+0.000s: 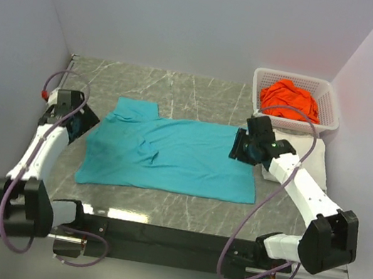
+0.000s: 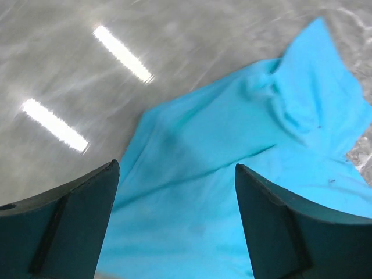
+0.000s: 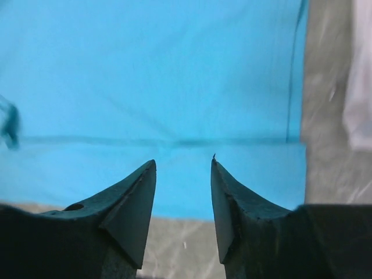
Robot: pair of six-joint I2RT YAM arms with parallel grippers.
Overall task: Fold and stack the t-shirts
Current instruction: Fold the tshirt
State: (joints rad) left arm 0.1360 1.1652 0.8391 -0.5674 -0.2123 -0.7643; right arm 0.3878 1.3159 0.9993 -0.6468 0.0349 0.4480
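My left arm rises from its base at 7 o'clock, the forearm stretched toward 12, and my left pincer hangs just off the teal shirt at its 9 o'clock side. Through the left wrist camera its fingers are spread wide with nothing between them, the shirt's wrinkled cloth below and the bare table at 10 o'clock.

My right arm bends at the elbow near 4 o'clock and runs its forearm toward 10, putting my right pincer over the shirt's 3 o'clock edge. From the right wrist camera its fingers stand a little apart, pinching nothing, above the hem and a seam. The tips do not touch the cloth.

The teal shirt lies spread across the table's middle, a sleeve pointing to 11. The white shirt lies at 3 o'clock, partly under my right forearm. The orange shirt sits crumpled in the basket at 1 o'clock.
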